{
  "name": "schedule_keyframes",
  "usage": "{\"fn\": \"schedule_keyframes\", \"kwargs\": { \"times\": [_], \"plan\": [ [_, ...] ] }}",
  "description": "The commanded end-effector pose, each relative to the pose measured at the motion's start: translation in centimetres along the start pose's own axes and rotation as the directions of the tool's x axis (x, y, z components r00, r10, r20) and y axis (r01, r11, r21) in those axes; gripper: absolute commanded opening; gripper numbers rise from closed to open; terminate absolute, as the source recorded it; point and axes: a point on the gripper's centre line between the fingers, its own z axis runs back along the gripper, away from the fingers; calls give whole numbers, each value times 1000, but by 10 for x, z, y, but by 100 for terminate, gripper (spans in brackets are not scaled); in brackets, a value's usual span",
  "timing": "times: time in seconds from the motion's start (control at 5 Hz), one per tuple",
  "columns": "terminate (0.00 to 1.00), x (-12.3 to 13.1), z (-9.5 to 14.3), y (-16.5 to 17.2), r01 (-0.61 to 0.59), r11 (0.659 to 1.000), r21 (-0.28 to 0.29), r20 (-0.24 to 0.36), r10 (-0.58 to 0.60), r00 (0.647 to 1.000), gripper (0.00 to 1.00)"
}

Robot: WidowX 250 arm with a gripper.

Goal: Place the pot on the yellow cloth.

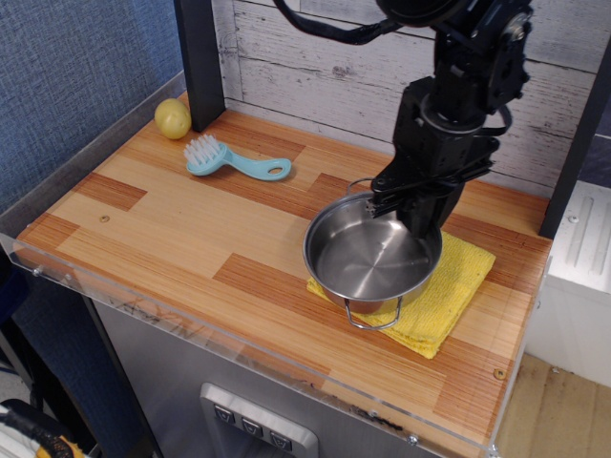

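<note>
1. Nearest the camera, the front of the wooden surface (191, 258) lies bare, edged by a clear guard.
2. Next comes the yellow cloth (449, 286), at the right end of the surface. Its left half is covered by the pot (368, 258); the right half and front corner show.
3. The pot sits low over the cloth, mouth up, its near loop handle hanging just past the cloth's front edge. I cannot tell whether its base rests fully on the fabric or hovers just above it.
4. The pincer (406, 205) grips the pot's far rim, jaws closed on the metal.
5. Judged step: the final set-down. The next move likely calls for lowering until the base is flat, ideally a little more toward the cloth's middle, then letting go and lifting straight up.
6. Farther back lie a blue brush (229, 160) and a yellow lemon (173, 118), well apart from the work.
</note>
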Motion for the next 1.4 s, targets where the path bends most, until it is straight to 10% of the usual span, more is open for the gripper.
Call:
{"fn": "schedule_keyframes", "kwargs": {
  "times": [0.0, 0.6, 1.2],
  "plan": [
    [0, 16, 19, 4, -9, 1000, -28, 39, 10, 999, 100],
    [0, 28, 42, 0, 28, 994, -110, 108, -16, 994, 100],
    [0, 38, 132, 16, 1, 977, -213, 168, 36, 985, 100]
  ]
}}
